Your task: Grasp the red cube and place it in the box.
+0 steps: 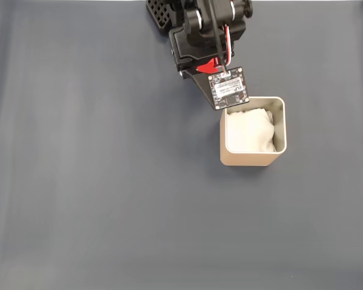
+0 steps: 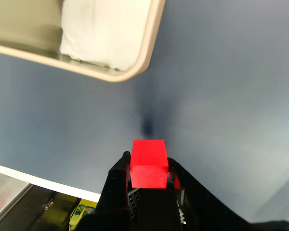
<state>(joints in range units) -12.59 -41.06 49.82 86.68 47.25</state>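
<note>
In the wrist view my gripper (image 2: pixel 148 168) is shut on the red cube (image 2: pixel 148 162), holding it by its two sides above the grey table. The beige box (image 2: pixel 135 67) with white padding lies ahead at the top left, its near rounded corner showing. In the fixed view the box (image 1: pixel 252 159) stands right of centre, open side up. The black arm reaches down from the top edge, and a sliver of the red cube (image 1: pixel 206 66) shows under it, just up and left of the box. A small circuit board (image 1: pixel 228 87) on the wrist overlaps the box's top left corner.
A grey mat (image 1: pixel 97 181) covers the table, with wide bare room to the left of and below the box. In the wrist view the mat's edge (image 2: pixel 38 180) and some clutter beyond it show at the bottom left.
</note>
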